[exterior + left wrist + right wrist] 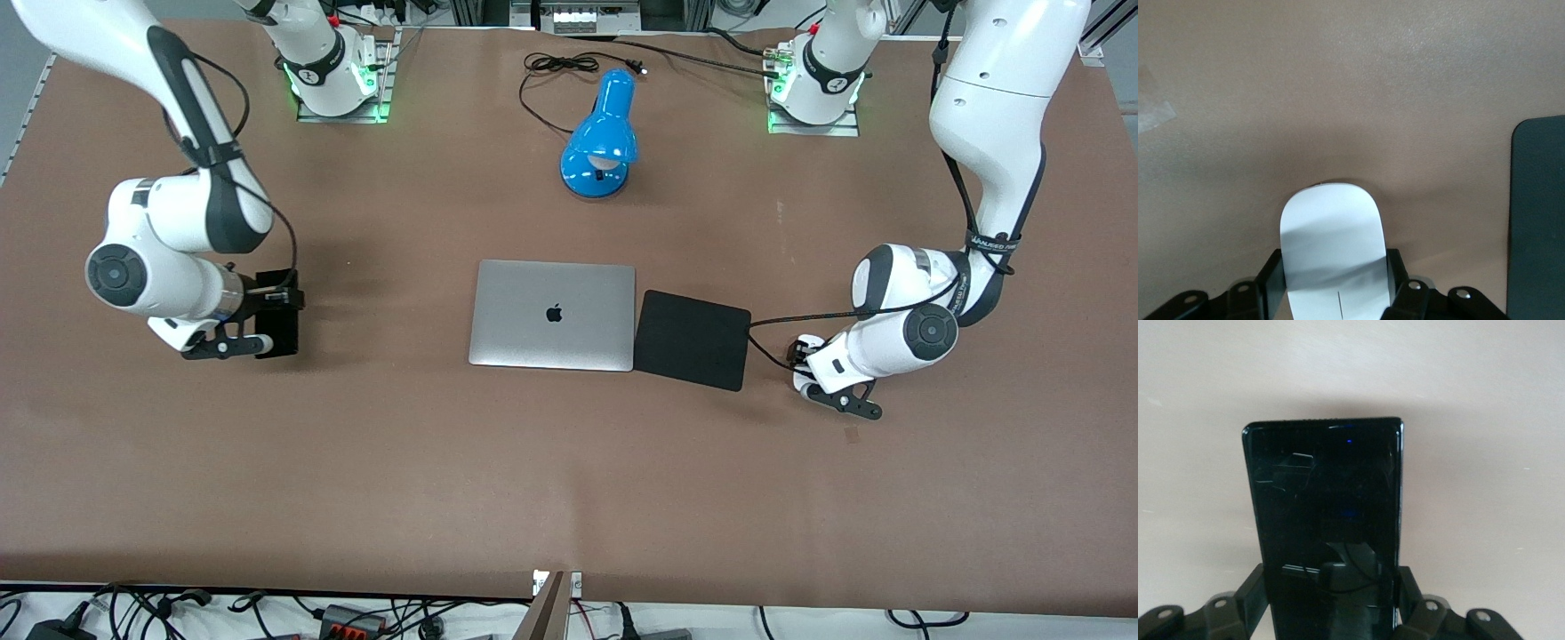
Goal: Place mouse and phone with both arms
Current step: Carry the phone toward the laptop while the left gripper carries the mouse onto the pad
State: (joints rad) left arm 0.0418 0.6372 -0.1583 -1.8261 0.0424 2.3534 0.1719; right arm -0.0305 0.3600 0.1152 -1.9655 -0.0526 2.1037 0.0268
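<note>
The white oval mouse (1331,233) lies on the brown table between the pads of my left gripper (1333,270), which is shut on its sides. In the front view that gripper (803,357) is low at the table beside the black mouse pad, toward the left arm's end, and the hand hides most of the mouse. The black phone (1325,507) sticks out from my right gripper (1330,587), with a finger pressed on each long edge. In the front view the phone (283,333) and right gripper (277,307) are well above the table toward the right arm's end.
A closed silver laptop (551,314) lies mid-table with the black square mouse pad (693,338) touching its side; the pad's edge (1538,220) shows in the left wrist view. A blue desk lamp (603,142) and its black cable (551,67) sit nearer the bases.
</note>
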